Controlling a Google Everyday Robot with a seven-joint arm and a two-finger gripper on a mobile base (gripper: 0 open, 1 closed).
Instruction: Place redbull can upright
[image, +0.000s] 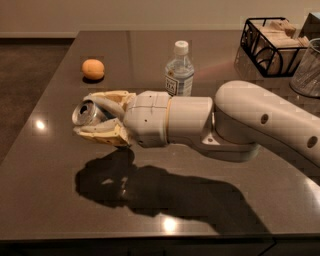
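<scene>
The redbull can (86, 113) is a shiny silver can lying on its side, its pull-tab top facing left. My gripper (92, 116) is shut on the redbull can, with one cream finger above it and one below. It holds the can above the dark table (60, 165), over the left middle part. The arm reaches in from the right. The can's body is mostly hidden between the fingers.
A clear water bottle (179, 72) with a white cap stands just behind the wrist. An orange (93, 69) lies at the back left. A black wire basket (270, 46) and a clear container (307, 68) stand at the back right. The arm's shadow falls on the table's front.
</scene>
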